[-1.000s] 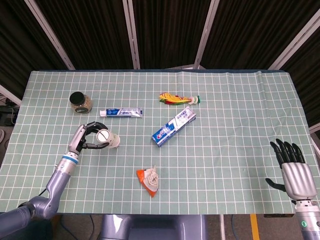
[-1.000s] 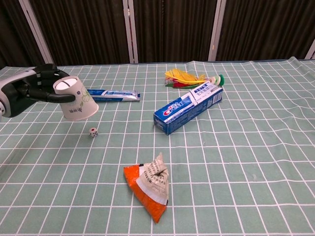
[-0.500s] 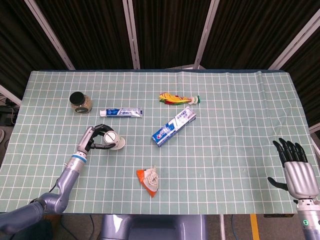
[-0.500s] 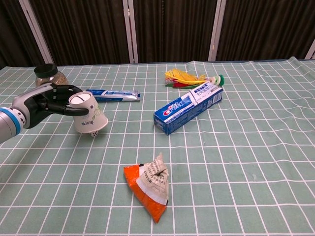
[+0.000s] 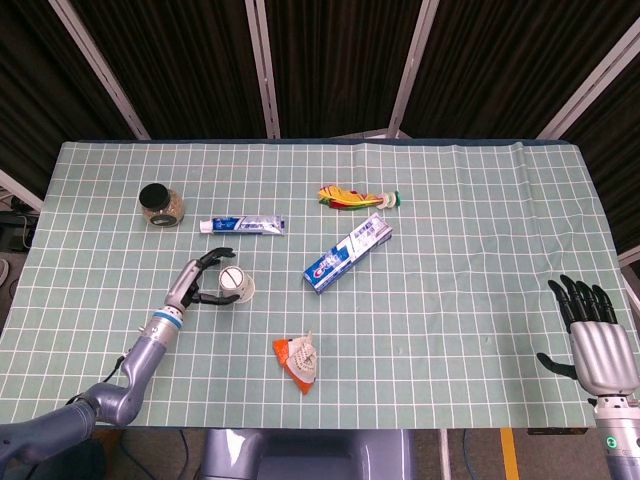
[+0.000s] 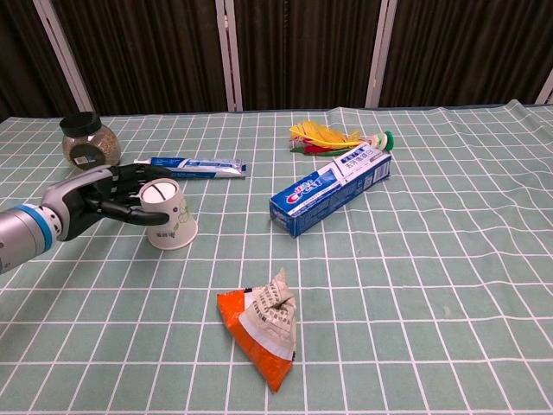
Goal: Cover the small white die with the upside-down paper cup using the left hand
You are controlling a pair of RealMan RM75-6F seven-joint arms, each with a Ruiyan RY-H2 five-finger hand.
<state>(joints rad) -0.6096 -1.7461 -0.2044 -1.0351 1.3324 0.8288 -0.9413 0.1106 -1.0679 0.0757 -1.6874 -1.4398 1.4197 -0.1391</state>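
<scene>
Paper cup [image 6: 169, 214] between left fingers [image 6: 130, 210]

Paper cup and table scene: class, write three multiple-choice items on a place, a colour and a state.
1. Where is the white upside-down paper cup?
A. beside the black-lidded glass jar
B. on the green checked cloth, in front of the blue-and-white toothpaste tube
C. on the blue toothpaste box

2. What colours is the crumpled snack packet?
A. orange and white
B. purple
C. black

3. What is the left hand doing?
A. lying flat
B. letting go of the cup
C. gripping the jar

Key: 1 B, the cup's rim looks down on the cloth; 2 A, both colours show; 3 B, fingers are spread around the cup.
</scene>
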